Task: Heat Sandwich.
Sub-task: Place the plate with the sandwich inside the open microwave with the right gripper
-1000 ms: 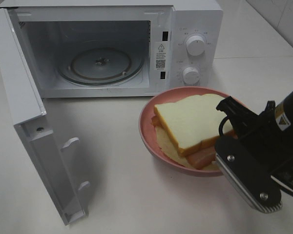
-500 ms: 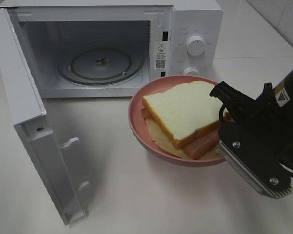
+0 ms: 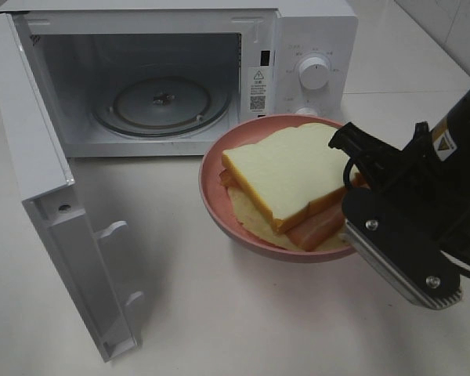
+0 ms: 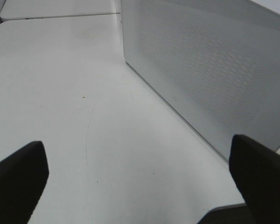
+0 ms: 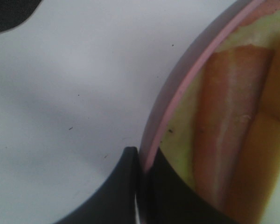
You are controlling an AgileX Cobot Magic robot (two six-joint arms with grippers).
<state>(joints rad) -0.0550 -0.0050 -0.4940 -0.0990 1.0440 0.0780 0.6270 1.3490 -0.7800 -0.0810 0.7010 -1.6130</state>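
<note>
The sandwich (image 3: 286, 176), thick pale bread over an orange-brown filling, lies on a round pink plate (image 3: 211, 196). My right gripper (image 3: 351, 235) is shut on the plate's near right rim and holds it above the table, in front of the microwave (image 3: 313, 47). In the right wrist view the black fingers (image 5: 141, 161) pinch the pink rim (image 5: 177, 88), with the filling (image 5: 224, 126) just inside. The microwave door (image 3: 55, 204) stands wide open and its glass turntable (image 3: 160, 102) is bare. My left gripper (image 4: 140, 182) is open over the bare table beside a perforated white microwave panel (image 4: 210, 70).
The open door juts toward the table's front left. Two control knobs (image 3: 313, 72) sit on the microwave's right panel, the lower one partly behind the plate. A seam between white tabletops (image 3: 423, 92) runs behind the microwave at right.
The right gripper has carried the plate and sandwich up and to the left, closer to the microwave opening. The plate now covers more of the lower knob. Nothing else moved.
</note>
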